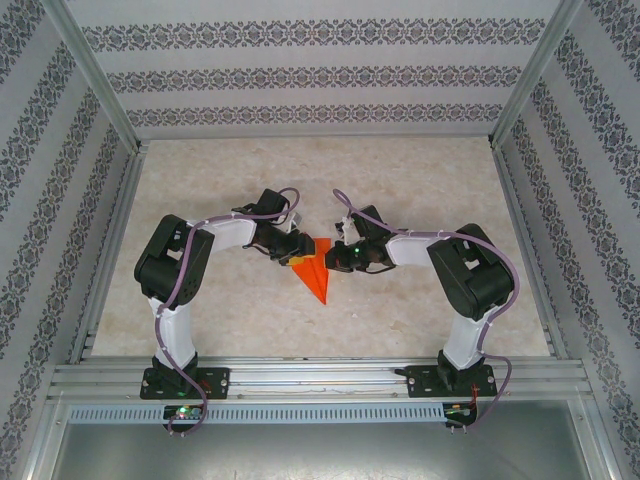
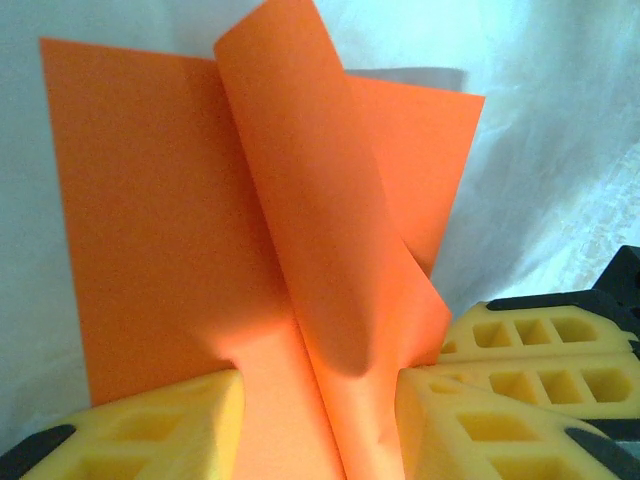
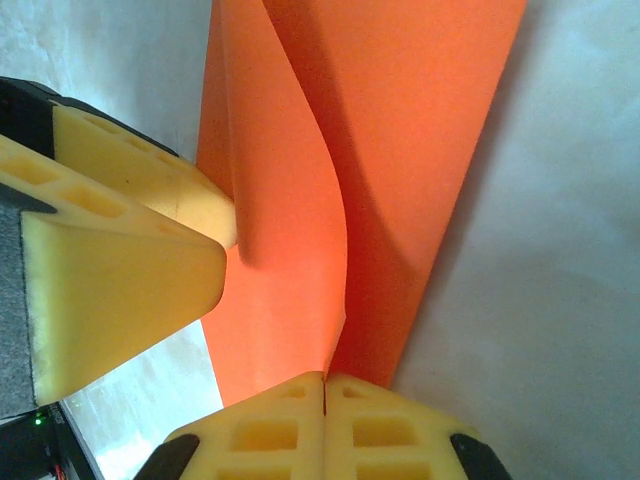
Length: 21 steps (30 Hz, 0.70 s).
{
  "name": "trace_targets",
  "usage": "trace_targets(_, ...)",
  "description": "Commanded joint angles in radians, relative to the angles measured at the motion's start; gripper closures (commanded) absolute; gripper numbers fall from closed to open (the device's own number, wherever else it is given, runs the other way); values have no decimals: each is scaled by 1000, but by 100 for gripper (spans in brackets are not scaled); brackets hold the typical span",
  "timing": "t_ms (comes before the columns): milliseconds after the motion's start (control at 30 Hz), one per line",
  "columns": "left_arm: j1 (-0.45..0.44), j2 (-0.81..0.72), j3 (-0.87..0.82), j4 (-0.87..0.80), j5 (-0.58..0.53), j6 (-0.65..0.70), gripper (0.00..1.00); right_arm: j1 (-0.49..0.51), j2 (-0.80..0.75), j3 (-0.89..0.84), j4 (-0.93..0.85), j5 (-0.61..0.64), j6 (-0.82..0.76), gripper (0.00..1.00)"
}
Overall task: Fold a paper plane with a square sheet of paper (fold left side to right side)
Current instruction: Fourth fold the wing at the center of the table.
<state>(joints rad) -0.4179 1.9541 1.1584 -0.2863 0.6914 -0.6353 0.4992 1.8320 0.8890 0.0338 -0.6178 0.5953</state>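
Your two arms meet over the middle of the table (image 1: 220,180), and the orange-red paper plane (image 1: 314,278) lies there between them, its sharp tip pointing toward the arm bases. Your left gripper (image 1: 292,250) comes in from the left at the wide end of the paper. In the left wrist view its yellow fingers (image 2: 150,430) stand partway apart, astride a raised curl of the paper plane (image 2: 140,220). The curl rises between them and only the right-hand finger lies against it, so they do not squeeze it. Your right gripper (image 1: 336,260) reaches in from the other side. In the right wrist view its fingers (image 3: 270,435) are pressed together with no gap, and a corner of the paper plane (image 3: 420,150) is nipped at the seam where they meet. From there the paper rises in a tall, soft fold, one layer bowing toward the left gripper's fingers (image 3: 110,270), one of which touches that layer. The rest of the sheet lies flat on the pale table.
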Motion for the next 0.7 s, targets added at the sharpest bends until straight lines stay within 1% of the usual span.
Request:
trace_targets(0, -5, 40, -7, -85, -90, 17, 54, -10, 16, 19, -17, 11, -27, 100)
trace_targets(667, -5, 40, -2, -88, -91, 19, 54, -8, 42, 34, -50, 36, -39, 100)
